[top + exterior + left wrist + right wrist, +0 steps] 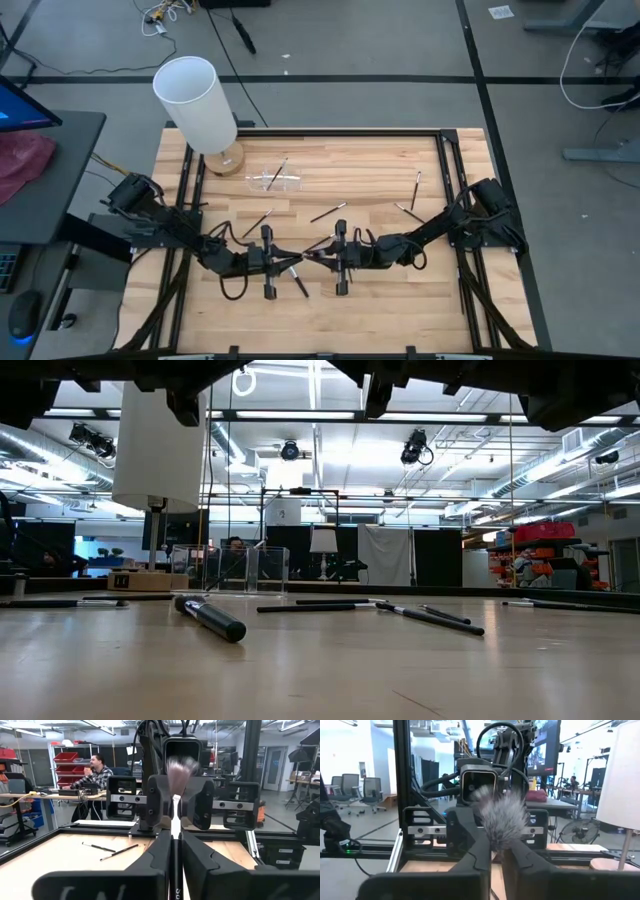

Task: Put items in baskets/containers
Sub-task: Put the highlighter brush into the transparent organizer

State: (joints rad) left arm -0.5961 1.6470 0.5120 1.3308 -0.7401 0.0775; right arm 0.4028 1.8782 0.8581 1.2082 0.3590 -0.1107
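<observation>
One makeup brush (175, 820), with a dark handle, pale ferrule and fluffy head (502, 817), hangs level above the table's near middle. My left gripper (296, 258) and my right gripper (316, 256) meet tip to tip there, both shut on it. The clear holder (275, 182) stands at the far middle with a brush (279, 170) leaning in it. Loose brushes lie flat on the wood: two by my left gripper (299, 284), two mid-table (262, 220) (328, 212), two at the right (417, 185) (405, 210). My left gripper pinches the brush's dark handle (175, 870) between its two fingers. The fingers come level from the table's left and lie along the brush, which is clear of the table. My right gripper pinches the brush's neck just under the bristle head (495, 849) between its two fingers. It comes level from the table's right, along the brush, and the head sticks back past its fingertips toward its wrist.
A tall white cylinder on a round wooden base (200, 100) stands at the far left corner, close to the holder. Dark frame rails (455, 180) border the table. Bare wood lies along the near edge (400, 310). A person sits at a desk (97, 772) beyond the table.
</observation>
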